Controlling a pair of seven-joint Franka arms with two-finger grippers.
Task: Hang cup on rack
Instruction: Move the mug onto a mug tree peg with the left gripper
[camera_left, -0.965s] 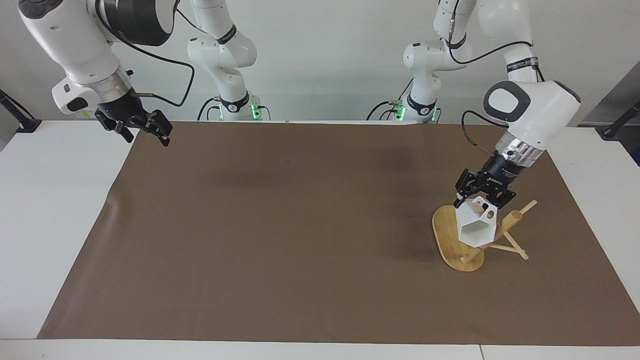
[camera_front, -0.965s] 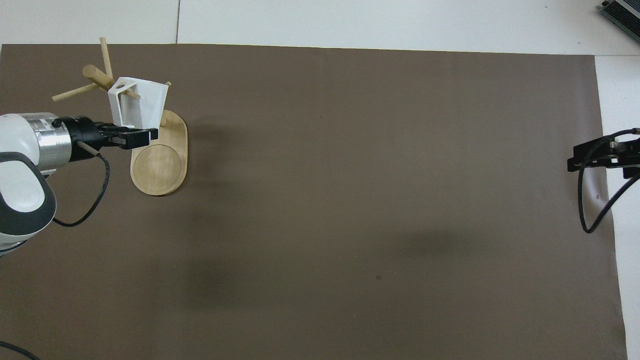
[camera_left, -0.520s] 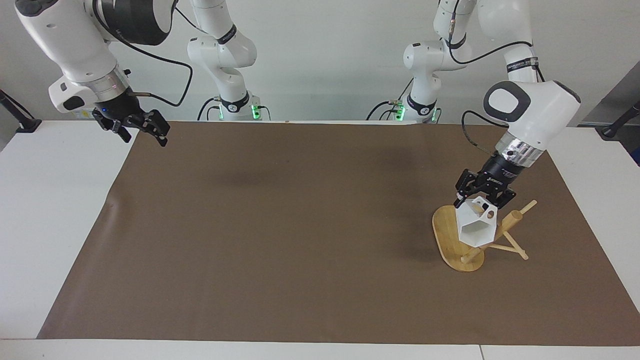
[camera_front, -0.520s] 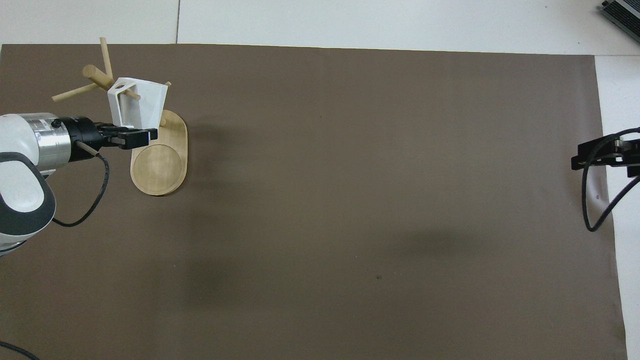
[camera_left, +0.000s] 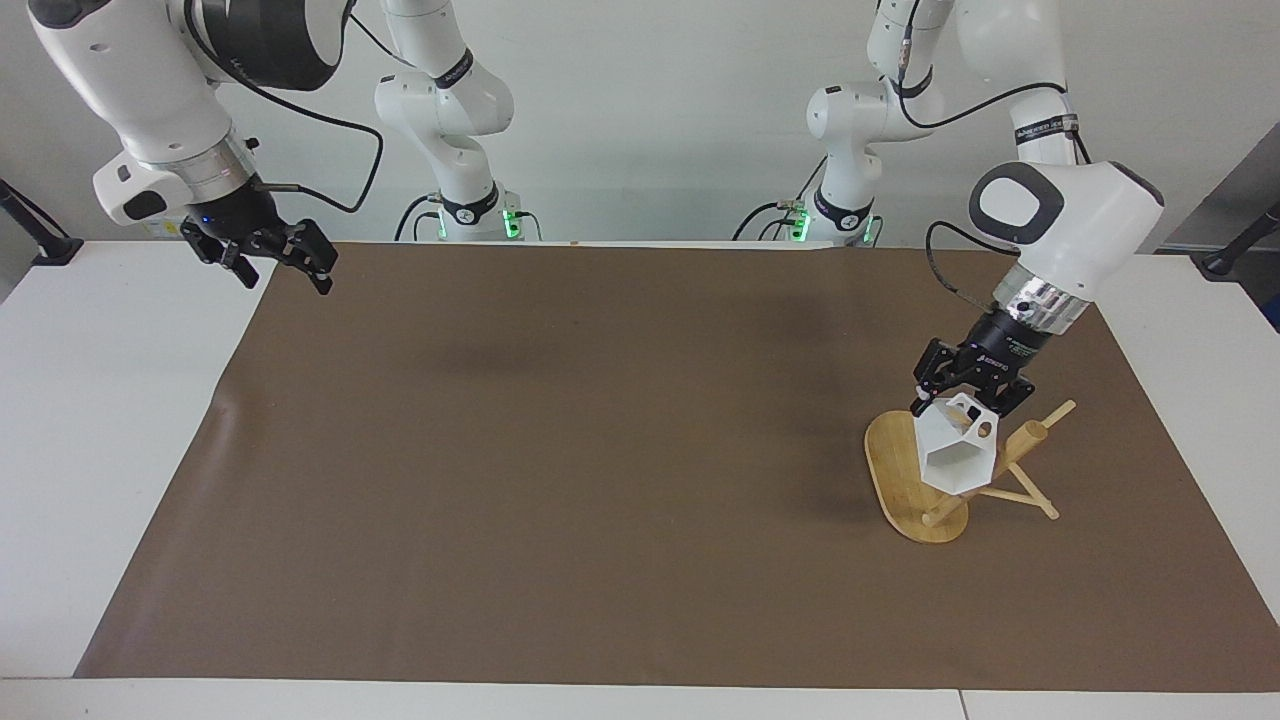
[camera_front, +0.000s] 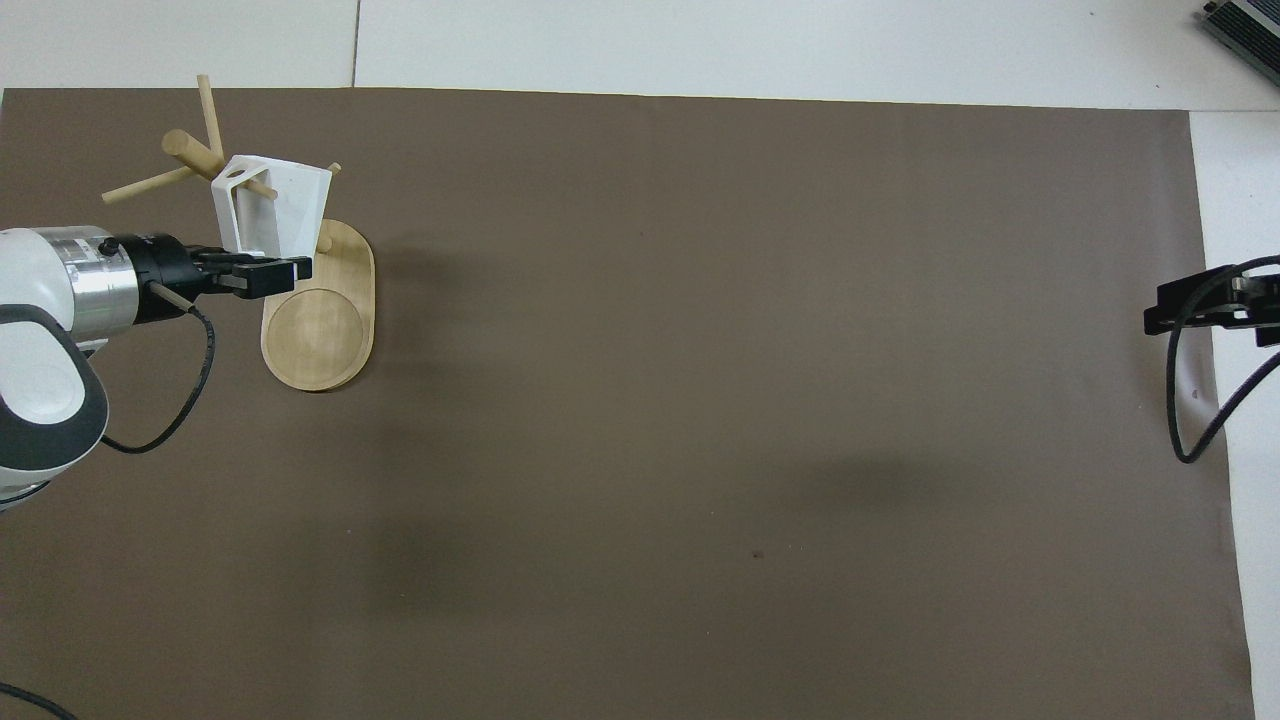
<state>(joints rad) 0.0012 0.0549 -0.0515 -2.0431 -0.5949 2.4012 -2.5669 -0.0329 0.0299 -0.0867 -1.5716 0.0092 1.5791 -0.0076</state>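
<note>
White cup (camera_left: 955, 455) hangs tilted on your bamboo rack (camera_left: 915, 480), a peg through its handle. Your left gripper (camera_left: 965, 398) pinches its handle, fingers closed. Your right gripper (camera_left: 275, 262) waits wide open, empty.

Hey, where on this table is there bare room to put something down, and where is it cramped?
The brown paper mat is bare from the light bamboo mug rack all the way to the right arm's end, where the open right gripper hangs. It is crowded only at the rack: the left gripper is shut on the white faceted cup among the pegs.
</note>
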